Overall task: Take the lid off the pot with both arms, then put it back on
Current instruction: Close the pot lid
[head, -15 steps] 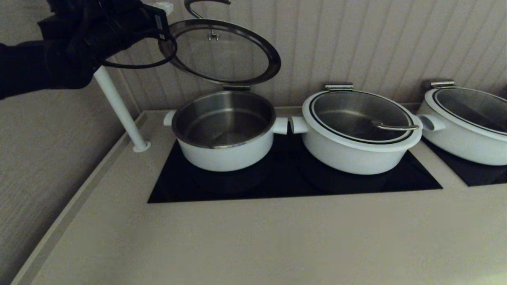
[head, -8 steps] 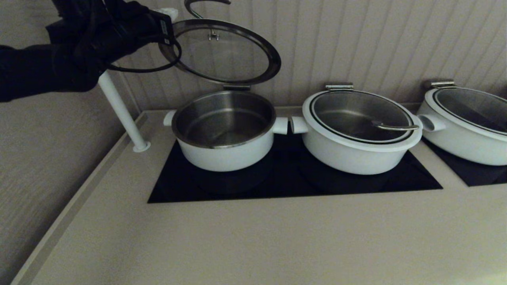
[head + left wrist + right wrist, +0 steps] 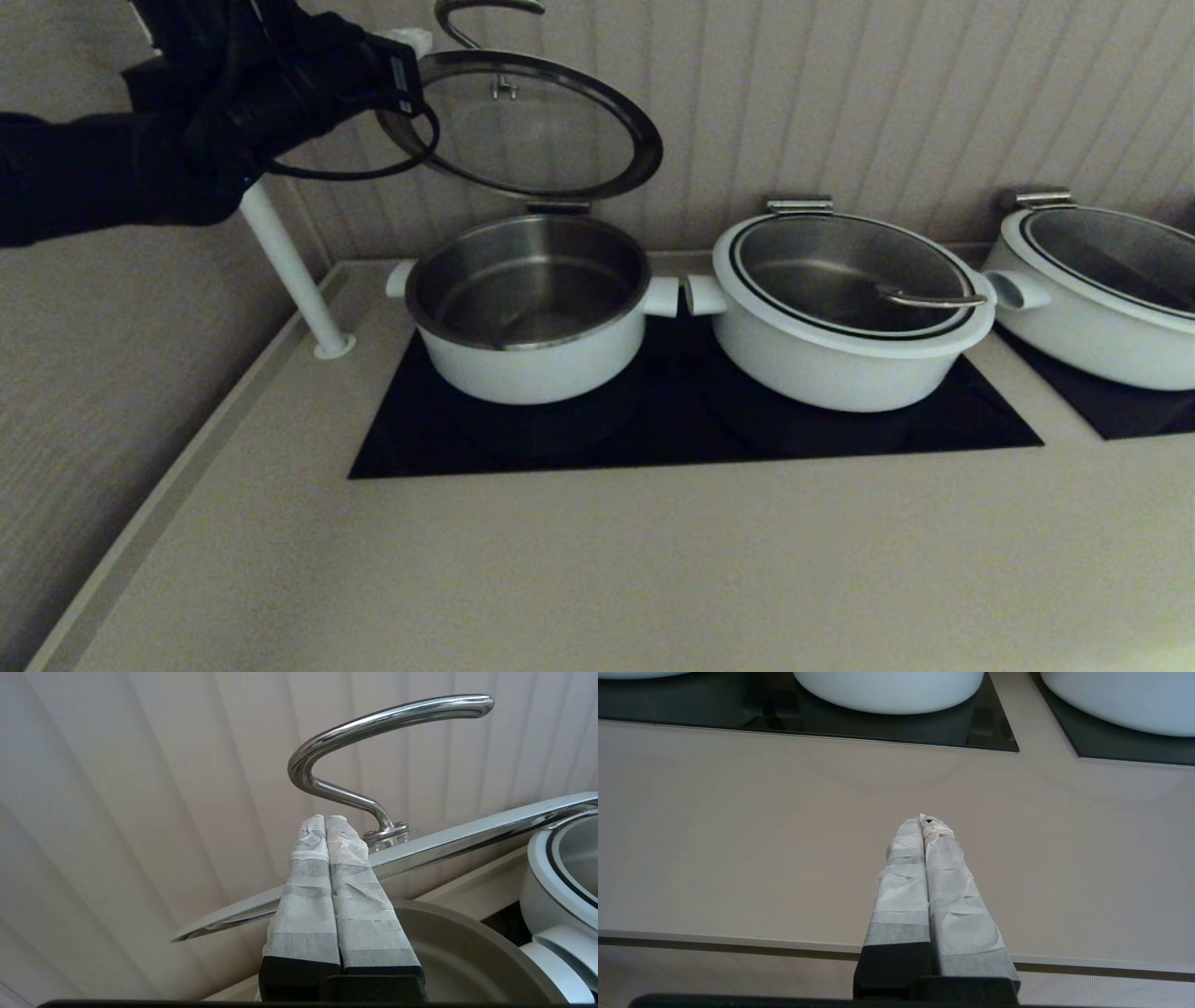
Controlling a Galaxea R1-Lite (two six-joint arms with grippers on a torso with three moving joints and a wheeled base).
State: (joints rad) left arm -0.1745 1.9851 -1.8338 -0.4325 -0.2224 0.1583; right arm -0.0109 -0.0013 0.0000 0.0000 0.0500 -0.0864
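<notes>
The pot [image 3: 532,364] stands open on the left of the black hob, its steel inside bare. The lid [image 3: 551,131] is tilted up above the pot's back rim, top side facing the wall, with its steel wire handle [image 3: 467,19] at the top. My left gripper [image 3: 411,39] is shut and empty at the lid's upper left edge. In the left wrist view its taped fingers [image 3: 326,819] cross in front of the lid's rim [image 3: 467,833], the tips next to the handle's base [image 3: 385,833]; I cannot tell if they touch. My right gripper [image 3: 924,819] is shut and empty over the counter near its front edge.
A wider lidded white pot [image 3: 840,364] stands close right of the open pot, handles almost touching; a third pot [image 3: 1102,336] is at far right. A slanted white pole [image 3: 289,271] rises at the counter's left edge under my left arm. The ribbed wall is just behind the lid.
My left arm has shifted a little to the right and down, bringing the gripper closer to the lid's handle. The lid has stayed tilted open. The pots have not moved.
</notes>
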